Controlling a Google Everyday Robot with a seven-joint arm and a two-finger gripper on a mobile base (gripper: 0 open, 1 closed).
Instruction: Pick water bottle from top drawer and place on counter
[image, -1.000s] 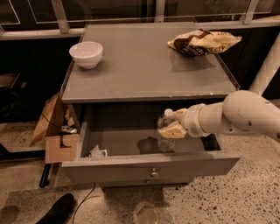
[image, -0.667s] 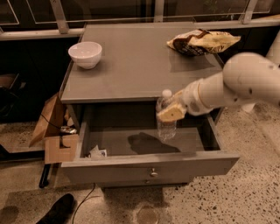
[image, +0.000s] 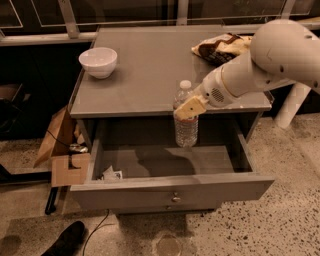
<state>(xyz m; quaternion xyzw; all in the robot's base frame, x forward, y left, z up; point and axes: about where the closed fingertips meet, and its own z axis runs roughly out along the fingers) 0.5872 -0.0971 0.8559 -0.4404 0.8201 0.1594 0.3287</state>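
Observation:
The water bottle (image: 185, 125) is clear and ribbed with a white cap. It hangs upright in the air above the open top drawer (image: 170, 187), its cap above the counter's front edge. My gripper (image: 189, 108) reaches in from the right and is shut on the bottle's upper part, one tan finger (image: 190, 108) across its front. The counter (image: 160, 70) is the flat grey top behind it. The drawer is pulled out, with a small metal knob (image: 175, 198) on its front.
A white bowl (image: 98, 62) stands at the counter's back left. A crumpled chip bag (image: 220, 46) lies at the back right. A small white scrap (image: 112, 174) lies in the drawer's left front corner. A cardboard box (image: 62, 150) sits on the floor at left.
My gripper has lifted the bottle up out of the drawer, from the drawer floor to about counter height.

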